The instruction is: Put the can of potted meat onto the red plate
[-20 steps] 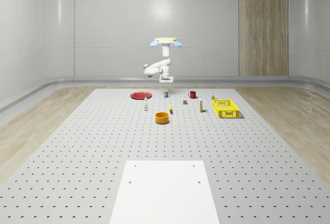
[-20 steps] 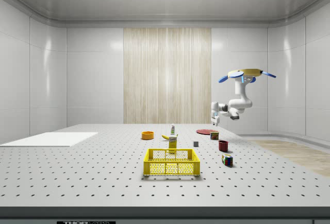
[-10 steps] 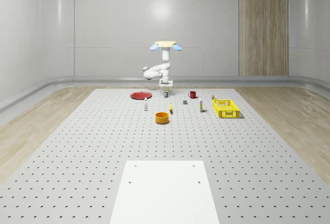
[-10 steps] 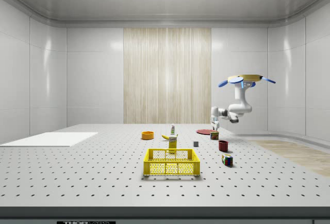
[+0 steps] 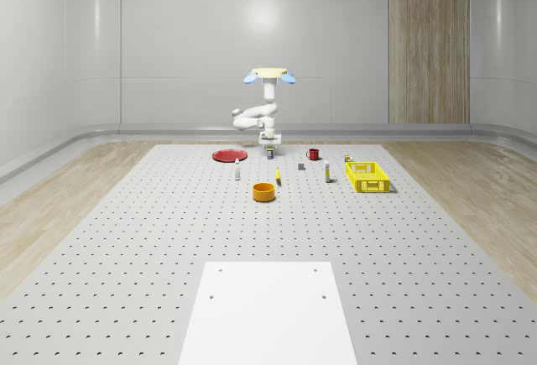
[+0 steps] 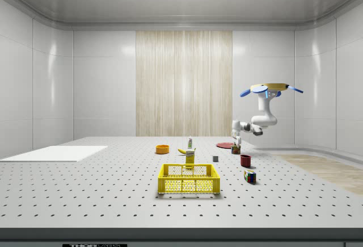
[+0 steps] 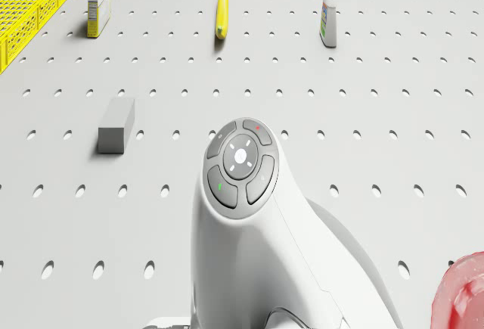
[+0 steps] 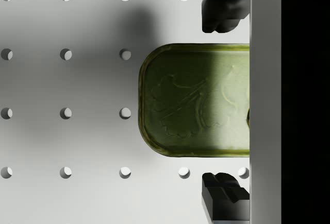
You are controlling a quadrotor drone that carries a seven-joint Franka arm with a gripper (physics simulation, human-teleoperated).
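The drone [image 5: 268, 74] hovers over the table's [image 5: 268, 231] far end. Its hand [image 8: 225, 100] hangs open, 1 finger [image 8: 223, 7] on each side of the can [image 8: 195, 100], gripping nothing; the plate [image 5: 228, 155] lies nearby.

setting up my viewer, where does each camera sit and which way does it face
Whole-scene: off the robot, high, facing the table; drone hovering over the can.
Side: table's side; drone, arm, yellow basket.
Drone: on the body, forward and down; arm, banana.
Wrist: along the claw; open fingers straddle the can.
Whole-scene and side share the red plate.
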